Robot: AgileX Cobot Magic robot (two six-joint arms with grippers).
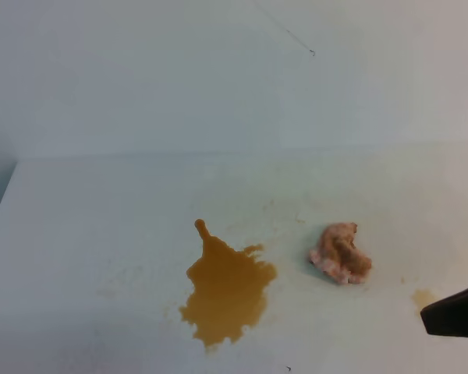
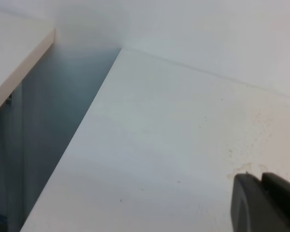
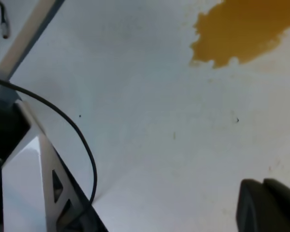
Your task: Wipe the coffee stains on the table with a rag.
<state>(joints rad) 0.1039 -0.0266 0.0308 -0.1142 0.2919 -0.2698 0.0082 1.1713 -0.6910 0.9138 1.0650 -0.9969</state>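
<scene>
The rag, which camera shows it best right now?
The exterior high view. There the rag lies in full sight on the table, right of the big coffee stain, untouched. The right wrist view shows only part of the stain and no rag; the left wrist view shows bare table, no rag.

Amber coffee stains point(image 1: 228, 290), pinkish-orange rag point(image 1: 341, 253)

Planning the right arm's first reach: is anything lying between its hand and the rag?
Nothing visible does. The right hand sits low at the table's right edge, and the rag lies up and to its left. Only bare tabletop and a small coffee spot lie between; the large stain is beyond the rag.
</scene>
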